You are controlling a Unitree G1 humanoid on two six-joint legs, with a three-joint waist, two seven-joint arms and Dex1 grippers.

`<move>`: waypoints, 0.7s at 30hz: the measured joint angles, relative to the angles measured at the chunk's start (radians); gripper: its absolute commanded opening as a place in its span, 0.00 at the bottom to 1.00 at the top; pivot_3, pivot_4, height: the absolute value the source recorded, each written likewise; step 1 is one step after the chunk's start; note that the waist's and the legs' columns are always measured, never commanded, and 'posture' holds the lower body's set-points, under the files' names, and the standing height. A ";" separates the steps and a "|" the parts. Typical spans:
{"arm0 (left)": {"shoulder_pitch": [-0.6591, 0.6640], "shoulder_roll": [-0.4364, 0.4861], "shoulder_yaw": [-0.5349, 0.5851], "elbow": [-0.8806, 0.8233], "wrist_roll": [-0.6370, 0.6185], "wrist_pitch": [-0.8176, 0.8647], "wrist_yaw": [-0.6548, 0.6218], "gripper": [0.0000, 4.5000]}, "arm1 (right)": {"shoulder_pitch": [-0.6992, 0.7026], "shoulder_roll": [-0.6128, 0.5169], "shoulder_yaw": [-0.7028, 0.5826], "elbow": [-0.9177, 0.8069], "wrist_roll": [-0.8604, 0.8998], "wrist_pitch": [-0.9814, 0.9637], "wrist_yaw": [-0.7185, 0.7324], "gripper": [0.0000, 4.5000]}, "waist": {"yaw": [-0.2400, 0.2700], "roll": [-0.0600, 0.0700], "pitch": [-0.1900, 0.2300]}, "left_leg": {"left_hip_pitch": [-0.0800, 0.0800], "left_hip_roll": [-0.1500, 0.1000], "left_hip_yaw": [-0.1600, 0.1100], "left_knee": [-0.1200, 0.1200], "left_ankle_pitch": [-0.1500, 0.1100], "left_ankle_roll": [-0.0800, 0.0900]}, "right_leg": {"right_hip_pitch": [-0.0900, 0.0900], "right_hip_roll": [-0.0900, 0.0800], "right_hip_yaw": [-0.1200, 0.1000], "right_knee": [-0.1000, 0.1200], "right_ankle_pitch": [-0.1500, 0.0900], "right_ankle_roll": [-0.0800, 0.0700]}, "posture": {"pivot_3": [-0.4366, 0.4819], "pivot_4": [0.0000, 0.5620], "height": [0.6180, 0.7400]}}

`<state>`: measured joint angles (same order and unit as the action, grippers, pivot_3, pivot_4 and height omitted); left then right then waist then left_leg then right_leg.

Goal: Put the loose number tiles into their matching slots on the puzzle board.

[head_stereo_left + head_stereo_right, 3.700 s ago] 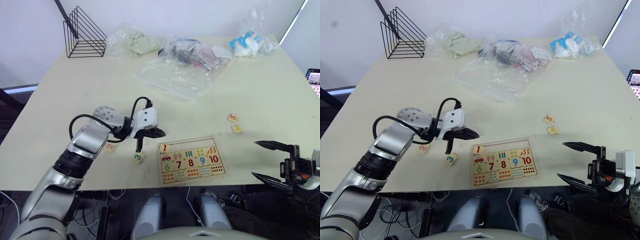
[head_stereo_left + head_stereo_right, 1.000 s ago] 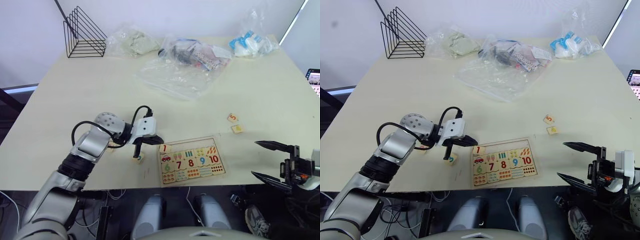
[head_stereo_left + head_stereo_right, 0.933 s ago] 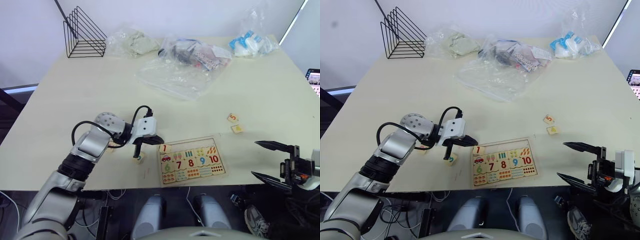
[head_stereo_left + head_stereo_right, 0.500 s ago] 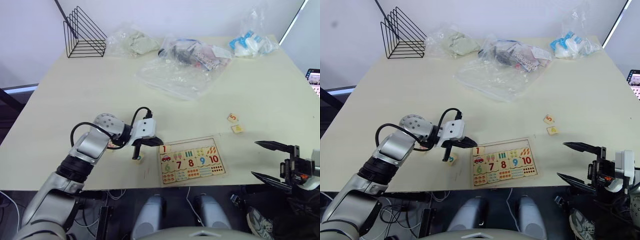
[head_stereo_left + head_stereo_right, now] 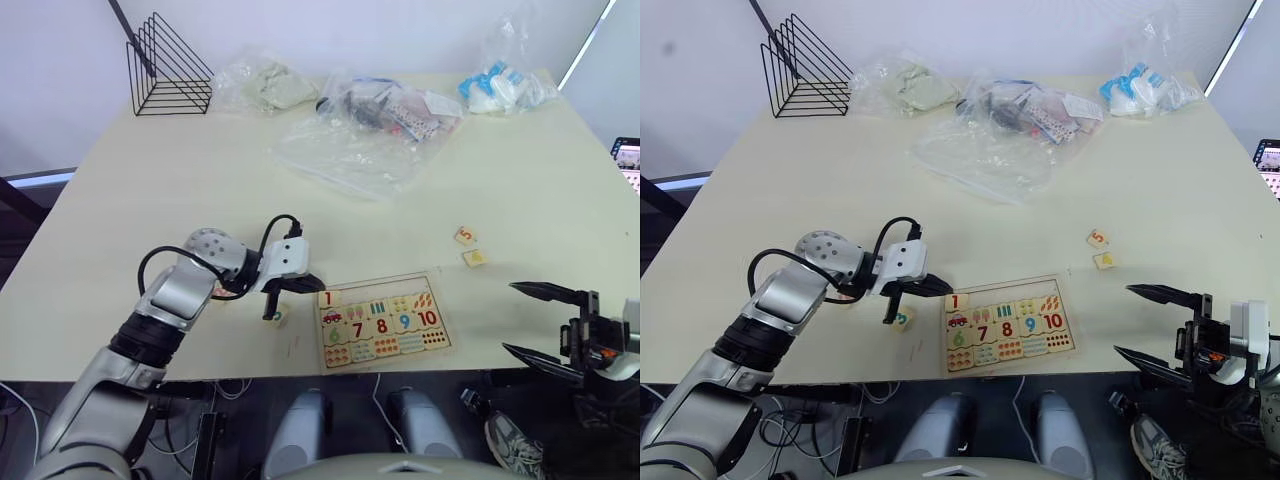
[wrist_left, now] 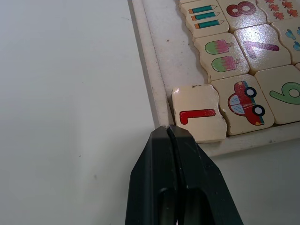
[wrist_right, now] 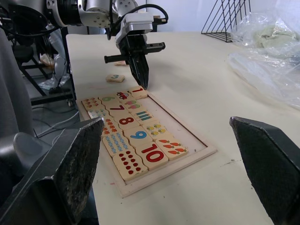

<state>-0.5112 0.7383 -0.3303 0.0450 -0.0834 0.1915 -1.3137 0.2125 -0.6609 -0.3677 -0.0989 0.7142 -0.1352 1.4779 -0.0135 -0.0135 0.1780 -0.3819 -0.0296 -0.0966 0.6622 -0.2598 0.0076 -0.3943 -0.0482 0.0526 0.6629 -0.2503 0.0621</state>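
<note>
One tile seated: tile 1 [image 6: 198, 117] at board [image 5: 384, 321] 9 o'clock end.
Left gripper [image 6: 168, 132]: clenched, empty, tips at board rim; has drifted off tile 3 [image 5: 902, 320], at its 2 o'clock.
Tiles 5 [image 5: 464, 236], 4 [image 5: 474, 257]: board's 2 o'clock.
Right gripper [image 5: 540, 320]: spread, idle.
Meaning: 3 unplaced; four slots left.

We see bright, even, diffuse light across the worktop [image 5: 150, 190], no hard shadows. Soft shadow sits just under the left gripper [image 5: 283, 297]. Specular glare on the clear plastic bags [image 5: 350, 150] and on the glossy picture tiles [image 6: 255, 40] in the left wrist view. Left wrist view: the fingers [image 6: 178, 187] are close and soft, the board sharp. Right wrist view: near fingers [image 7: 56, 164] blurred and grainy, the far end of the worktop soft. Head views sharp, corners slightly darker.
</note>
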 measured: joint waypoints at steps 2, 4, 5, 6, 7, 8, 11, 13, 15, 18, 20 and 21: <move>0.003 0.000 0.002 -0.001 0.000 0.000 0.000 0.01 | 0.000 0.000 0.000 0.000 0.000 0.000 0.000 1.00 | 0.000 0.000 0.000 | 0.000 0.000 0.000 0.000 0.000 0.000 | 0.000 0.000 0.000 0.000 0.000 0.000 | 0.48 0.27 1.00; 0.004 0.000 0.003 -0.002 0.000 0.000 0.000 0.01 | 0.000 0.000 0.000 0.000 0.000 0.000 0.000 1.00 | 0.000 0.000 0.000 | 0.000 0.000 0.000 0.000 0.000 0.000 | 0.000 0.000 0.000 0.000 0.000 0.000 | 0.48 0.27 1.00; 0.004 0.000 0.003 -0.002 0.000 0.000 0.000 0.01 | 0.000 0.000 0.000 0.000 0.000 0.000 0.000 1.00 | 0.000 0.000 0.000 | 0.000 0.000 0.000 0.000 0.000 0.000 | 0.000 0.000 0.000 0.000 0.000 0.000 | 0.48 0.27 1.00; 0.004 0.000 0.003 -0.003 0.000 0.000 0.000 0.01 | 0.000 0.000 0.000 0.000 0.000 0.000 0.000 1.00 | 0.000 0.000 0.000 | 0.000 0.000 0.000 0.000 0.000 0.000 | 0.000 0.000 0.000 0.000 0.000 0.000 | 0.48 0.27 1.00; 0.004 0.000 0.003 -0.003 0.000 0.000 0.000 0.01 | 0.000 0.000 0.000 0.000 0.000 0.000 0.000 1.00 | 0.000 0.000 0.000 | 0.000 0.000 0.000 0.000 0.000 0.000 | 0.000 0.000 0.000 0.000 0.000 0.000 | 0.48 0.27 1.00; 0.004 0.000 0.003 -0.003 0.000 0.000 0.000 0.01 | 0.000 0.000 0.000 0.000 0.000 0.000 0.000 1.00 | 0.000 0.000 0.000 | 0.000 0.000 0.000 0.000 0.000 0.000 | 0.000 0.000 0.000 0.000 0.000 0.000 | 0.48 0.27 1.00; 0.009 -0.001 0.003 -0.009 0.000 0.000 0.000 0.01 | 0.000 0.000 0.000 0.000 0.000 0.000 0.000 1.00 | 0.000 0.000 0.000 | 0.000 0.000 0.000 0.000 0.000 0.000 | 0.000 0.000 0.000 0.000 0.000 0.000 | 0.48 0.27 1.00; 0.012 -0.002 0.003 -0.014 0.000 0.000 0.000 0.01 | 0.000 0.000 0.000 0.000 0.000 0.000 0.000 1.00 | 0.000 0.000 0.000 | 0.000 0.000 0.000 0.000 0.000 0.000 | 0.000 0.000 0.000 0.000 0.000 0.000 | 0.48 0.27 1.00; 0.012 -0.002 0.003 -0.014 0.000 0.000 0.000 0.01 | 0.000 0.000 0.000 0.000 0.000 0.000 0.001 1.00 | 0.000 0.000 0.000 | 0.000 0.000 0.000 0.000 0.000 0.000 | 0.000 0.000 0.000 0.000 0.000 0.000 | 0.48 0.27 1.00; 0.012 -0.003 0.003 -0.014 0.000 0.000 0.000 0.01 | 0.000 0.000 0.000 0.000 0.000 0.000 0.001 1.00 | 0.000 0.000 0.000 | 0.000 0.000 0.000 0.000 0.000 0.000 | 0.000 0.000 0.000 0.000 0.000 0.000 | 0.48 0.27 1.00; 0.012 -0.004 0.003 -0.014 0.000 0.000 0.000 0.01 | 0.000 0.000 0.000 0.000 0.000 0.000 0.001 1.00 | 0.000 0.000 0.000 | 0.000 0.000 0.000 0.000 0.000 0.000 | 0.000 0.000 0.000 0.000 0.000 0.000 | 0.48 0.27 1.00; 0.012 -0.004 0.003 -0.014 0.000 0.000 0.000 0.01 | 0.000 0.000 0.000 0.000 0.000 0.000 0.001 1.00 | 0.000 0.000 0.000 | 0.000 0.000 0.000 0.000 0.000 0.000 | 0.000 0.000 0.000 0.000 0.000 0.000 | 0.48 0.27 1.00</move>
<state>-0.4991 0.7343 -0.3269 0.0308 -0.0829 0.1915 -1.3135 0.2123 -0.6612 -0.3677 -0.0990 0.7141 -0.1353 1.4789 -0.0135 -0.0134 0.1780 -0.3820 -0.0296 -0.0965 0.6622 -0.2598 0.0076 -0.3943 -0.0483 0.0526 0.6628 -0.2503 0.0621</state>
